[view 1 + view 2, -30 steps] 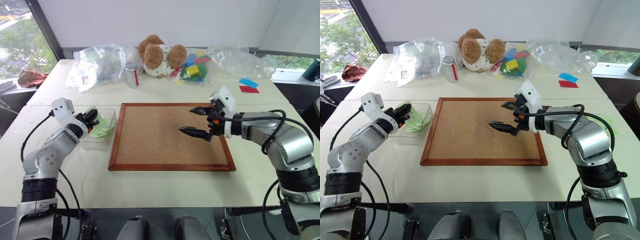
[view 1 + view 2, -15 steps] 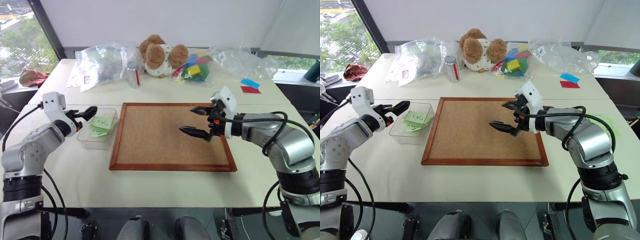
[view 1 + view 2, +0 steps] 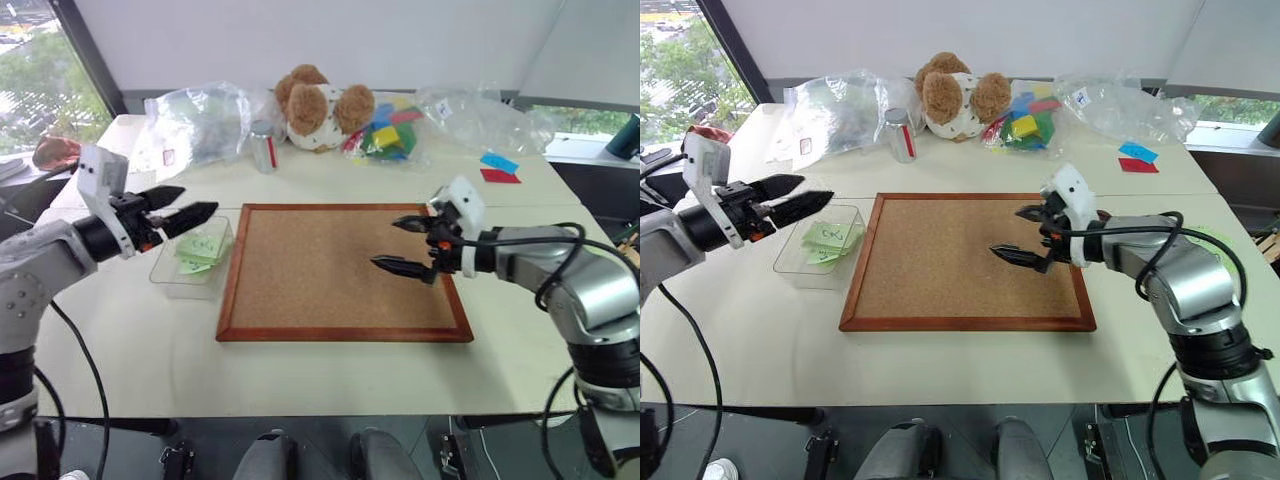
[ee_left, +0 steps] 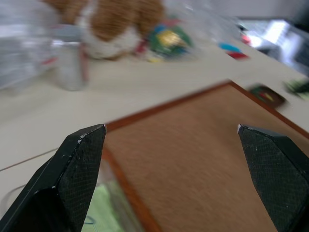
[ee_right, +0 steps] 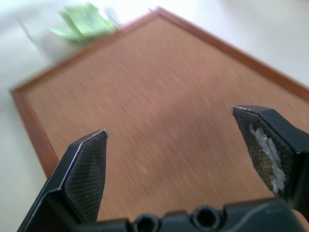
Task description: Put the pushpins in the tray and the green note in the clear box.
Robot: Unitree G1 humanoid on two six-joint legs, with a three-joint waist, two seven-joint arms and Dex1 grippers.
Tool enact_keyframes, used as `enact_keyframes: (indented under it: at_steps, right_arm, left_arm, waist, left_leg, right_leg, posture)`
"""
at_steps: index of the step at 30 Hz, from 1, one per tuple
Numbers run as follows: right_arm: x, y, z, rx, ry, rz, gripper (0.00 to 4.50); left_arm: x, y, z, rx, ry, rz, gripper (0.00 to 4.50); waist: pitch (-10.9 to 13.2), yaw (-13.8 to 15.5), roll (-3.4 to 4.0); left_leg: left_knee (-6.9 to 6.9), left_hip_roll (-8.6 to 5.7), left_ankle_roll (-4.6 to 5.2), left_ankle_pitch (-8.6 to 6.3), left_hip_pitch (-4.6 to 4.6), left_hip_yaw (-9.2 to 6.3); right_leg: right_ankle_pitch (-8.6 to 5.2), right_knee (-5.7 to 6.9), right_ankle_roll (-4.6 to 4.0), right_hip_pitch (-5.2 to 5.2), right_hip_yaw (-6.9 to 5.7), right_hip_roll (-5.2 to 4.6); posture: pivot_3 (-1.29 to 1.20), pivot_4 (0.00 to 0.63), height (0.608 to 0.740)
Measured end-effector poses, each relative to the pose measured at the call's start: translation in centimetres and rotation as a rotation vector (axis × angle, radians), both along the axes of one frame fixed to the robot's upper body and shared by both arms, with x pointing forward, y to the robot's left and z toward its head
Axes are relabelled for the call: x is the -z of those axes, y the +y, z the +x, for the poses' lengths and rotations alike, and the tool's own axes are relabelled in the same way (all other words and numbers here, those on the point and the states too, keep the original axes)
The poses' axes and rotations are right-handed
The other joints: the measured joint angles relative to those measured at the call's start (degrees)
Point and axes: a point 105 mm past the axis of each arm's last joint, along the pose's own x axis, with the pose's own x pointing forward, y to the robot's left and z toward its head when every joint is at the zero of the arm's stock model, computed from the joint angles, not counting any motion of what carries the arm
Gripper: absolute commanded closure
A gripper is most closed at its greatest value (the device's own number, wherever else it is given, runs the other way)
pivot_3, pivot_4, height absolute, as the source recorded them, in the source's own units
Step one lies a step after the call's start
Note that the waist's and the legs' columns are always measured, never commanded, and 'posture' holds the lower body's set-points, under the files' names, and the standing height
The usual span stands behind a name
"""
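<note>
From the head camera, the green note [image 3: 200,246], a light-green paper slip with a dark scribble, is lying inside the clear box [image 3: 178,283], a low-walled transparent tub with rounded corners sitting just left of the cork board [image 3: 340,268]. The board's grainy tan face is sitting in a reddish wood frame on the pale table [image 3: 330,378]. The left gripper [image 3: 188,211] is hovering above the box's far left side, its two black tapered fingers parted and holding nothing. The right gripper [image 3: 410,245] is hanging over the right part of the board, its fingers likewise spread wide and empty. Along the far edge, crinkly clear plastic bags [image 3: 195,120], a metal can [image 3: 264,148], a fuzzy brown-and-white teddy bear [image 3: 318,108] and bright blocks [image 3: 385,138] are lying; blue and red slips [image 3: 496,171] are resting at the far right.

In the left wrist view, the left gripper's textured black fingertips [image 4: 79,154] are standing far apart over the board's frame, with a corner of the green note showing below, and the tray [image 4: 267,94], a small dark reddish dish, is sitting blurred just beyond the board's far edge.

In the right wrist view, the right gripper's ridged fingertips [image 5: 87,164] are standing wide over the cork, and the green note is showing past the board's far corner.
</note>
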Motion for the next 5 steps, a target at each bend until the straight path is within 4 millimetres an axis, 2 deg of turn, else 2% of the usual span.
enact_keyframes:
  at_steps: [2, 5]
  right_arm:
    - [0.3, -0.5, -0.4, 0.01, 0.007, -0.008, 0.0]
    - [0.4, -1.1, -1.0, 0.024, 0.013, -0.011, 0.0]
  left_arm:
    - [0.9, -1.4, -0.9, 0.089, 0.007, 0.043, 0.04]
    - [3.2, -2.4, -1.7, 0.163, 0.063, 0.093, 0.04]
  waist:
    - [0.01, -0.29, 0.01]
    - [0.01, -0.71, 0.02]
  left_leg:
    - [0.0, 0.0, 0.0, 0.0, 0.0, 0.01]
    - [-0.02, 0.03, 0.0, 0.0, 0.03, 0.01]
  right_leg:
    - [0.0, 0.02, 0.0, 0.0, 0.01, 0.0]
    - [0.0, 0.1, 0.0, -0.03, 0.01, 0.02]
  posture:
    - [0.0, 0.15, 0.74]
    - [0.0, 0.15, 0.74]
